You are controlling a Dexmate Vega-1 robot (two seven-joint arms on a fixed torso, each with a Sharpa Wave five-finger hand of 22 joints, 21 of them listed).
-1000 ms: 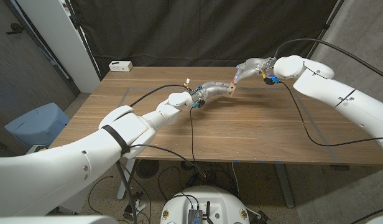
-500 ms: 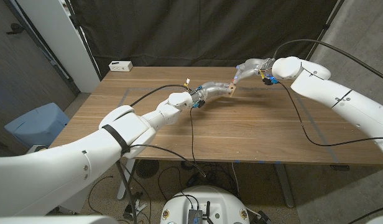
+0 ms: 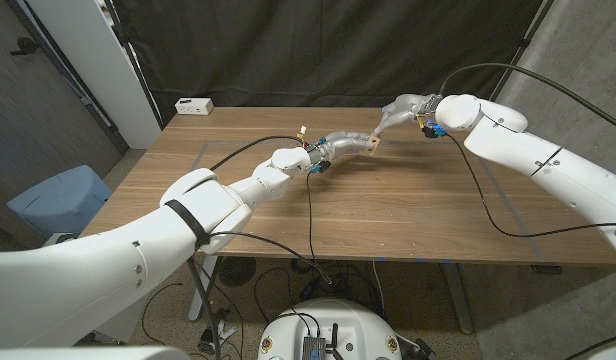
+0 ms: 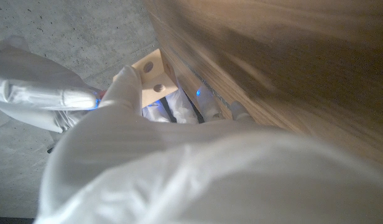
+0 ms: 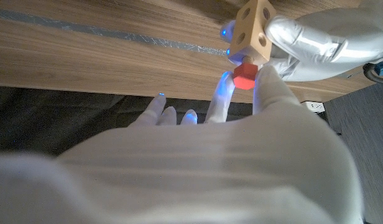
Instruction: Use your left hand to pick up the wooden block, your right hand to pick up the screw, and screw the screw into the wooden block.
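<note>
With both pick-ups done, the left hand (image 3: pixel 340 146) grips the wooden block (image 5: pixel 254 28) above the desk (image 3: pixel 388 215). The right hand (image 5: pixel 241 112) pinches the red screw (image 5: pixel 244 74) against a hole; seemingly, driving it home is what's left.

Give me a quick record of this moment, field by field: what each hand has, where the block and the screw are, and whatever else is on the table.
left hand: holds the wooden block up off the table
right hand: pinches the red screw by its head
screw: head just off one face of the block; a short bit of its shaft shows, but depth cannot be told
block: light wood, round holes in its faces
table: wooden, tape lines on top
other: white box at the far left corner
</note>
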